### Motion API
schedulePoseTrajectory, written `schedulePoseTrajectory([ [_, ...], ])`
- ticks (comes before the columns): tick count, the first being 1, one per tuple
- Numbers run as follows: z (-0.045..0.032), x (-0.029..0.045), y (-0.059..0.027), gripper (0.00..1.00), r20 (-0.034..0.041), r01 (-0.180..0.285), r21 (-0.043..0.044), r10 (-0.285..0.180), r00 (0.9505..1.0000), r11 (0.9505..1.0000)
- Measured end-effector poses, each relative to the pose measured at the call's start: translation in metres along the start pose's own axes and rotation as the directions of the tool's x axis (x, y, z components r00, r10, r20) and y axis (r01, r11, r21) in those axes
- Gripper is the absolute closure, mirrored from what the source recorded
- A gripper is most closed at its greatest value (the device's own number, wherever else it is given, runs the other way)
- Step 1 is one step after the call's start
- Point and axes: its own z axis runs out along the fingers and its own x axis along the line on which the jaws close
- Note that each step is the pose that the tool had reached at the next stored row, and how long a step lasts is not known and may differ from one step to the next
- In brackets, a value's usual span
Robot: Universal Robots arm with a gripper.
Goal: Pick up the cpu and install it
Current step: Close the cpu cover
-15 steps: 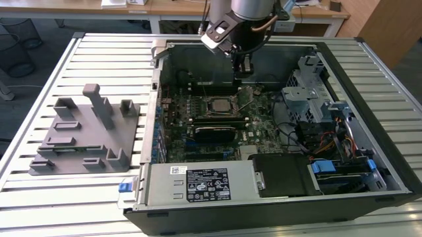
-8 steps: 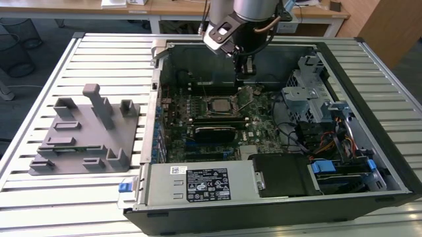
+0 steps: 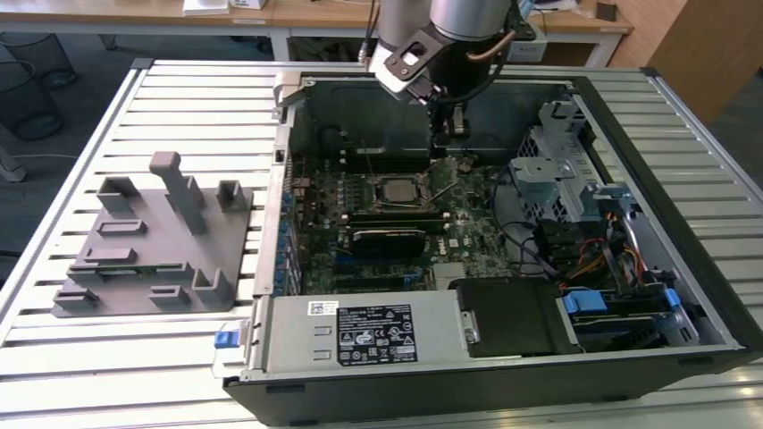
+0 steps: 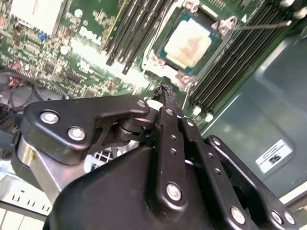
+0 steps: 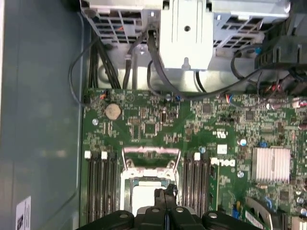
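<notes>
The cpu lies in the board's socket at the middle of the exterior view, inside the open case on the desk. The pincer hangs just above it and a little to one side, its tips drawn narrow and holding nothing. I judge the placing step done or nearly so. The lever stands loose and the frame seems unclamped, so locking would call for a careful push on that thin rod. The cpu is a flat, pale silvery square with a darker rim, sitting level.
</notes>
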Motion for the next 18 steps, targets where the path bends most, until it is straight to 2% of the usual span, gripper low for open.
schedulePoseTrajectory([
  [5,0.0000,-0.0002,0.0106,0.89,0.0000,0.000,0.0000,0.000,1.0000,1.0000],
  [11,0.0024,0.0012,0.0187,0.89,-0.0001,0.000,0.0000,0.000,1.0000,1.0000],
  [18,0.0067,0.0034,0.0213,0.89,0.0002,0.000,0.0001,0.000,1.0000,1.0000],
])
